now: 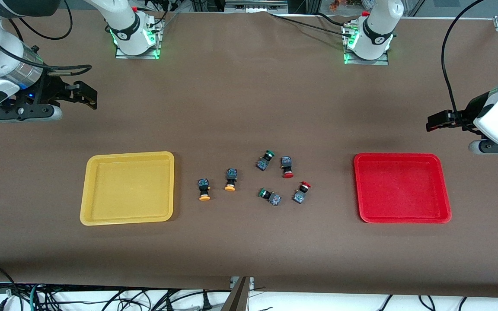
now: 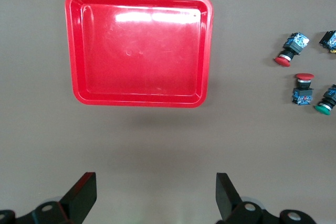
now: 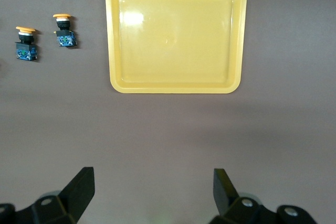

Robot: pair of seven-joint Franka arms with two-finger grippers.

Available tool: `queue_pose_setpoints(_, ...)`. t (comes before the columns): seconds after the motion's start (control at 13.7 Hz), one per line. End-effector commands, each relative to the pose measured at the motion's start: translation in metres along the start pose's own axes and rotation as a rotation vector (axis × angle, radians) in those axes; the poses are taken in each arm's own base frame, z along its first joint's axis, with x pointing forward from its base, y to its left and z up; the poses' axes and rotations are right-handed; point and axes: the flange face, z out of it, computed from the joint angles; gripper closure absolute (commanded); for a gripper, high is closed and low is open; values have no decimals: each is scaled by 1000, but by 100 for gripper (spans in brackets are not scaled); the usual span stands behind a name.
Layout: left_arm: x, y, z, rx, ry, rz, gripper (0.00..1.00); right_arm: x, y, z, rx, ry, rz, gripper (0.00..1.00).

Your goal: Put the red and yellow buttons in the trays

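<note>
Four red and yellow buttons lie loose between the empty trays, while the left gripper and right gripper hover spread wide, holding nothing.

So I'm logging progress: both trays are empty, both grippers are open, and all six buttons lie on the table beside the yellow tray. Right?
Not quite. In the front view the six buttons lie between the yellow tray and the red tray. Both trays are empty; left gripper and right gripper are open.

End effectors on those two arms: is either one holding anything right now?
No. The left end effector and right end effector are both open and empty, up over bare table; all six buttons lie between the trays.
</note>
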Motion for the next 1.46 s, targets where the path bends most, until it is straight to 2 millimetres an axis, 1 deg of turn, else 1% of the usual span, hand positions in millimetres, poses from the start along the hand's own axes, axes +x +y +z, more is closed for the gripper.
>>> queue_pose_setpoints(0.0,4,1,-5,-33,7,7,0,-5,3,-2,2,5,-6,0)
queue_pose_setpoints(0.29,4,0,-5,-32,7,7,0,-5,3,-2,7,6,-27,0)
queue_pose_setpoints(0.44,3,0,-6,-32,9,7,0,-5,1,-2,47,8,-54,0)
queue_pose_setpoints(0.73,3,0,-6,-32,10,7,0,-2,-2,7,46,-7,-84,0)
queue_pose_setpoints(1.02,4,0,-5,-32,9,7,0,-4,-1,5,47,-1,-86,0)
queue_pose_setpoints(1.39,4,0,-5,-32,9,7,0,-3,-2,7,47,-2,-87,0)
